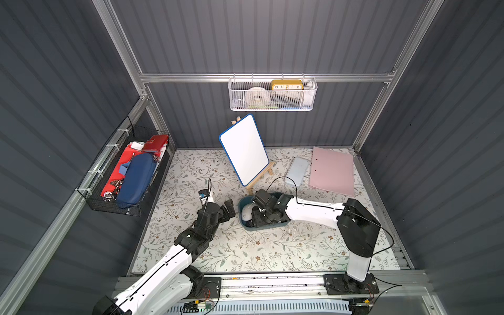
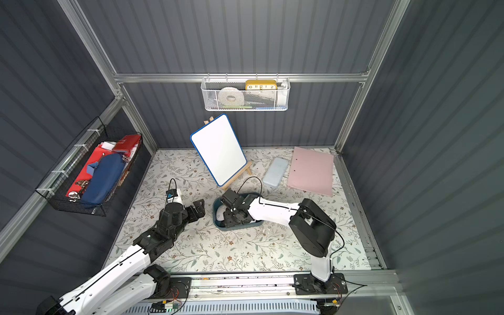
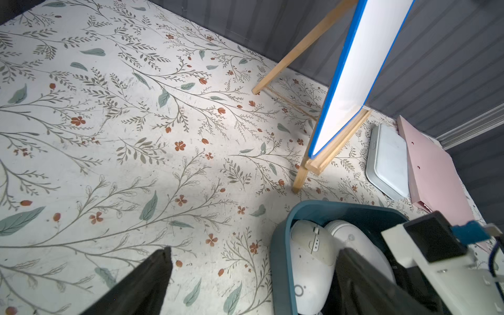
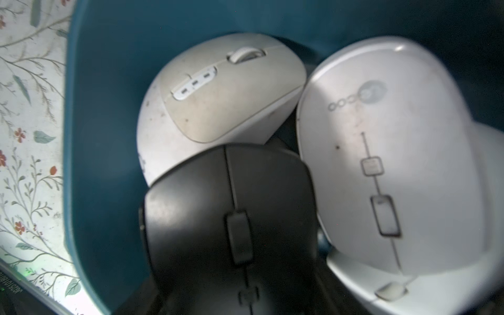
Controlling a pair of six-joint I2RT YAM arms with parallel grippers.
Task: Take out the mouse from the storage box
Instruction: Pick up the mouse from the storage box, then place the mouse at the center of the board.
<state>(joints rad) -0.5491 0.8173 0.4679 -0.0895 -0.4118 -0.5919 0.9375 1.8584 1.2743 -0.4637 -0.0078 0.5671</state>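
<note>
The teal storage box [image 1: 272, 225] [image 2: 241, 225] stands mid-table on the flowered cloth. In the right wrist view it [image 4: 109, 136] holds a beige mouse [image 4: 218, 109], a white mouse [image 4: 395, 163] and a black mouse [image 4: 231, 204] lying partly over the beige one. My right gripper [image 1: 257, 216] [image 2: 230, 217] reaches down into the box. The black mouse fills the space between its dark jaws [image 4: 245, 286], which sit close on both its sides. My left gripper [image 1: 229, 210] [image 3: 255, 253] hangs open just left of the box, with nothing in it. The left wrist view shows the beige mouse [image 3: 311, 253] by the box rim [image 3: 278, 245].
A blue-framed whiteboard on a wooden easel [image 1: 244, 150] stands right behind the box. A pale blue case [image 1: 297, 171] and a pink folder [image 1: 332, 170] lie at the back right. A black wire basket [image 1: 122, 174] hangs on the left wall, a white mesh basket [image 1: 272, 94] on the back wall.
</note>
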